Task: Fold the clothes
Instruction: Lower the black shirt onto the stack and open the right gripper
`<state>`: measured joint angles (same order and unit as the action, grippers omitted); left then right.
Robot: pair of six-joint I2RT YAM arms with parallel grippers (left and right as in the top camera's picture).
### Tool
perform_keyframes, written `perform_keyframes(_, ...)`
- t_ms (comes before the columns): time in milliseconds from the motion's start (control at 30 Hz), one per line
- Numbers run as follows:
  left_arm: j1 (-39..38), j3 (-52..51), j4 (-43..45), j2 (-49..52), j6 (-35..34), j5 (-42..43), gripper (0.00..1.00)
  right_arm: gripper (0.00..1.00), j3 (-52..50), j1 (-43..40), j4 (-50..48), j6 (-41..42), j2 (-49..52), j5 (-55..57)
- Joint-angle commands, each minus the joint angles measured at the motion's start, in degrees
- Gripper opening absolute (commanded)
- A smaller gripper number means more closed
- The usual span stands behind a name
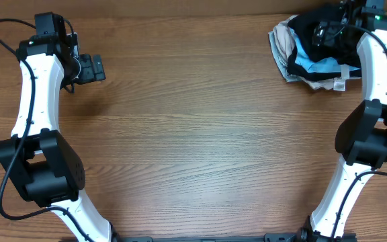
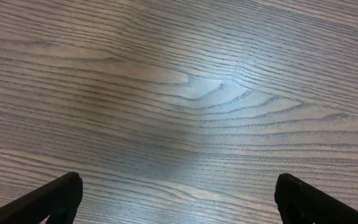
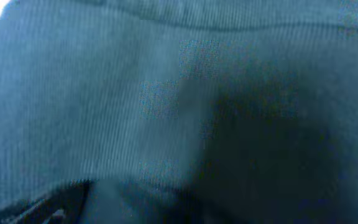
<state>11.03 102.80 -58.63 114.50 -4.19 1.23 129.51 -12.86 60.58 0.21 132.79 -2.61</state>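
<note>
**Clothes under the right arm**

Upper left, the left pincer (image 1: 99, 68) hangs spread over the counter (image 1: 193, 134), well apart from the clothes (image 1: 306, 23). These lie crumpled at upper right, no clear long axis, directly beneath the right pincer (image 1: 326, 31), spread too, nothing seen pinched. The right arm is much the nearer.

No words, brand names, numbers or signs can be read in any of the three views. In the overhead view a small white tag (image 1: 341, 85) shows at the near edge of the heap of clothing (image 1: 289, 66), close to the black garment (image 1: 304, 28). It is too small to make out any print. The right wrist view shows only blurred dark fabric, with nothing legible on it.
</note>
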Motion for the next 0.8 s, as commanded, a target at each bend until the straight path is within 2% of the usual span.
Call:
perform_keyframes(0,0.2,0.3,0.2,0.6,-0.5,-0.2,1.0,1.0,6.9,0.9,4.0,1.6,-4.2,-2.0)
perform_keyframes(333,0.2,0.3,0.2,0.6,-0.5,-0.2,1.0,1.0,23.0,3.1,19.3,1.6,-18.7,-7.5)
perform_keyframes(633,0.2,0.3,0.2,0.6,-0.5,-0.2,1.0,1.0,23.7,9.1,32.3,1.6,-29.6,-24.0)
perform_keyframes(767,0.2,0.3,0.2,0.6,-0.5,-0.2,1.0,1.0,23.6,10.3,33.7,1.6,-30.1,-24.5)
